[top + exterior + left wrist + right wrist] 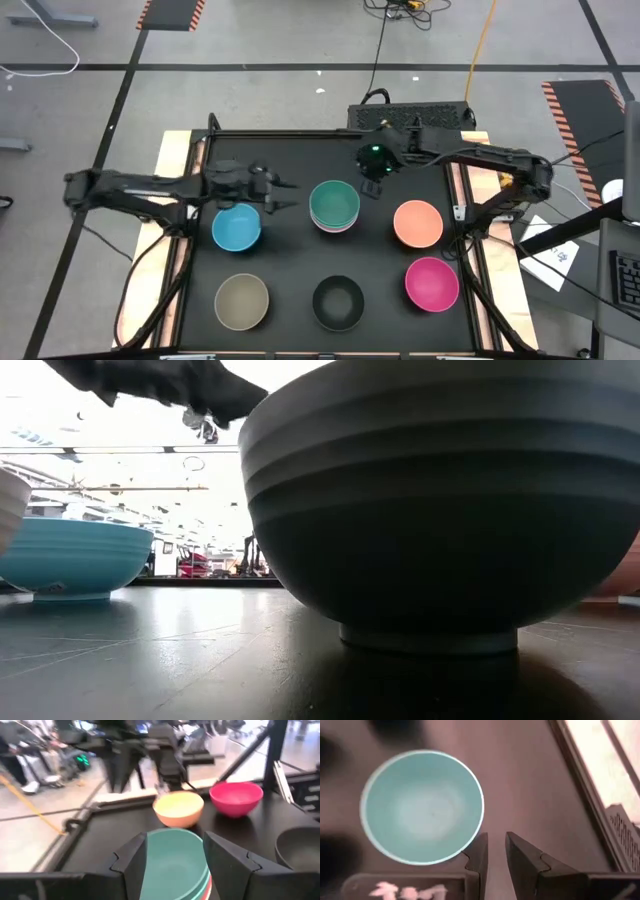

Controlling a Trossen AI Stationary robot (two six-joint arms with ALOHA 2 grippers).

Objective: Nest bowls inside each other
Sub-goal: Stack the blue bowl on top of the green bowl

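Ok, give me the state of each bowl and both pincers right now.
Turquoise stack: nested, turquoise bowl on top, pink edge showing below.
Blue bowl: single, upright, empty.
Orange bowl: single, upright, empty.
Magenta bowl: single, upright, empty.
Tan bowl: single, upright, empty.
Black bowl: single, upright, empty.
Left pincer: open, empty, beside the stack.
Right pincer: slightly open, empty, by the stack.

A black worktop [290, 270] with pale wooden side edges is carrying six sets of bowls in two rows. At the back, a blue bowl [237, 227], a turquoise-topped stack of bowls [334, 206] and an orange bowl [418, 223] are sitting apart. In front, a tan bowl [242, 301], a black bowl [338, 302] and a magenta bowl [432, 283] are resting.
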